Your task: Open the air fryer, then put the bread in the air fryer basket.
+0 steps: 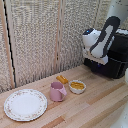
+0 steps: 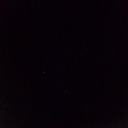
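- My arm (image 1: 105, 35) reaches in from the upper corner on the exterior view's right, its white and black links bent downward against the front of the air fryer (image 1: 114, 57).
- My gripper (image 1: 98, 61) sits low at the fryer's front face — pressed so close that its fingers are lost against the black body, so I cannot tell whether they are spread or clamped.
- The air fryer handle is probably behind my wrist; I cannot make it out.
- My wrist view is fully dark and shows nothing.
- The bread (image 1: 62, 79) lies on the wooden table (image 1: 95, 107), well apart from me, just behind the pink mug (image 1: 57, 91) and beside the small white bowl (image 1: 77, 86).
- A patterned plate (image 1: 25, 104) rests further toward the exterior view's left.
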Motion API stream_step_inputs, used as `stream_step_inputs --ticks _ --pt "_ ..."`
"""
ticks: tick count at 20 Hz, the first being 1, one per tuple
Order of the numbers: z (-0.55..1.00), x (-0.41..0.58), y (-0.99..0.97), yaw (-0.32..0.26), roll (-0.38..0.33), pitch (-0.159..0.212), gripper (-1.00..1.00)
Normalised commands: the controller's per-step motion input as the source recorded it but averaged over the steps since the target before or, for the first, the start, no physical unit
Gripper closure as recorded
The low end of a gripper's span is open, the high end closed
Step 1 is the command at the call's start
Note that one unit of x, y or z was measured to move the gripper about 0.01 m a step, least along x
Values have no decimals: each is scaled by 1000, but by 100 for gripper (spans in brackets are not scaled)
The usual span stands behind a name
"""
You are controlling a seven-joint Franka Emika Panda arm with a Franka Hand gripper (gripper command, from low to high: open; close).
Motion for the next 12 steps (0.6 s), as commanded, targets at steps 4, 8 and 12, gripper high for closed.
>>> stream_step_inputs --ticks 4,8,12 --pt "-387 0 949 -51 37 -209 100" --pt "-346 22 955 -55 18 -191 100" --pt "-66 -81 989 0 3 -77 100"
